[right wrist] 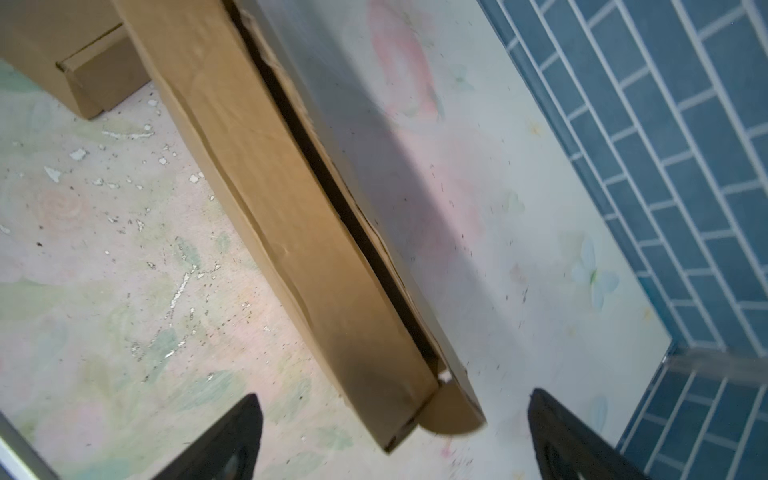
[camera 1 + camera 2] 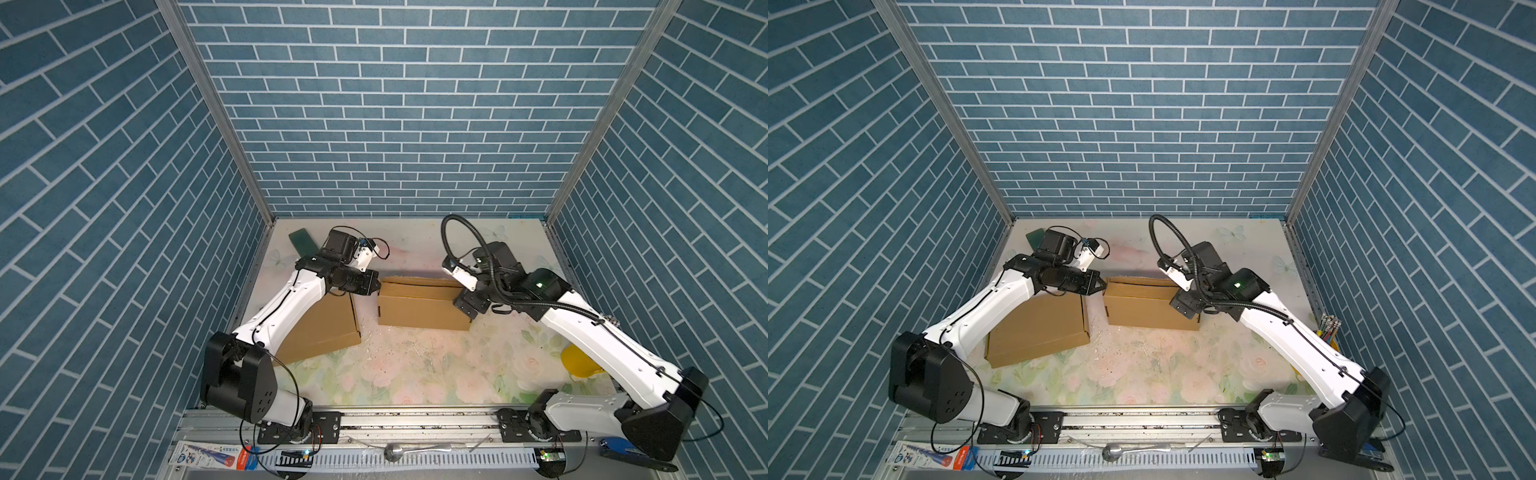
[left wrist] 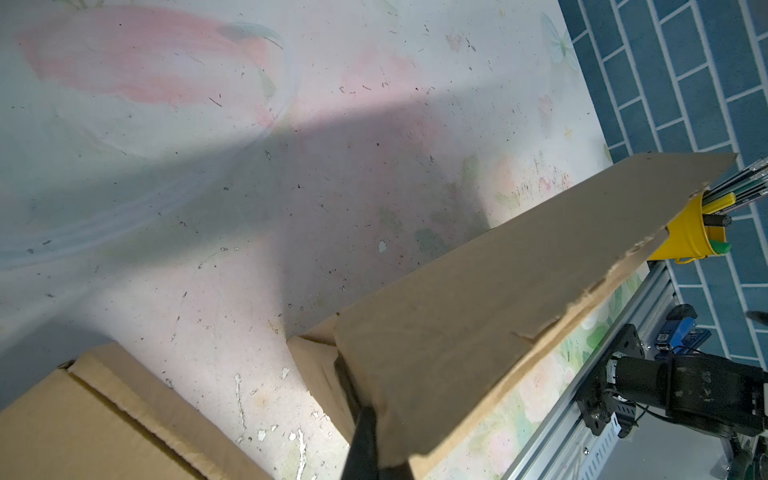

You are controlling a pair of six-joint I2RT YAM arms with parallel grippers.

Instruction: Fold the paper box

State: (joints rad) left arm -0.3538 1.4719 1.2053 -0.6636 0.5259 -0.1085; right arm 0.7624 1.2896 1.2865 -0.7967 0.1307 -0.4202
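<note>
The paper box [image 2: 422, 309] [image 2: 1148, 309] is a brown cardboard carton sitting on the floral tabletop [image 2: 415, 374] [image 2: 1142, 374], toward the back and near the middle, between the two arms. Its long side runs left to right in both top views. Its top panel is not fully down. The right wrist view shows a dark slit running along one long edge of the paper box [image 1: 291, 232], and a rounded tab sticks out at the near end.

The left end effector [image 2: 376, 286] [image 2: 1100, 285] reaches in from the left and is closed on the box's upper left corner. In the left wrist view one black finger [image 3: 365, 436] presses against the edge of a raised cardboard panel of the paper box [image 3: 498, 299], and the other finger is hidden behind the panel.

The right end effector [image 2: 467, 307] [image 2: 1185, 307] [image 1: 395, 397] is at the box's right end with its jaws spread wide. In the right wrist view its two dark fingers [image 1: 232, 432] stand on either side of the box's end, with bare tabletop showing between each finger and the cardboard. It holds nothing.

A second cardboard box [image 2: 324, 332] [image 2: 1038, 332], flat and closed, lies to the left, partly under the left arm and apart from the paper box. A yellow cup [image 2: 579, 361] [image 3: 685, 237] of pens [image 2: 1329, 322] stands at the right edge of the tabletop.
</note>
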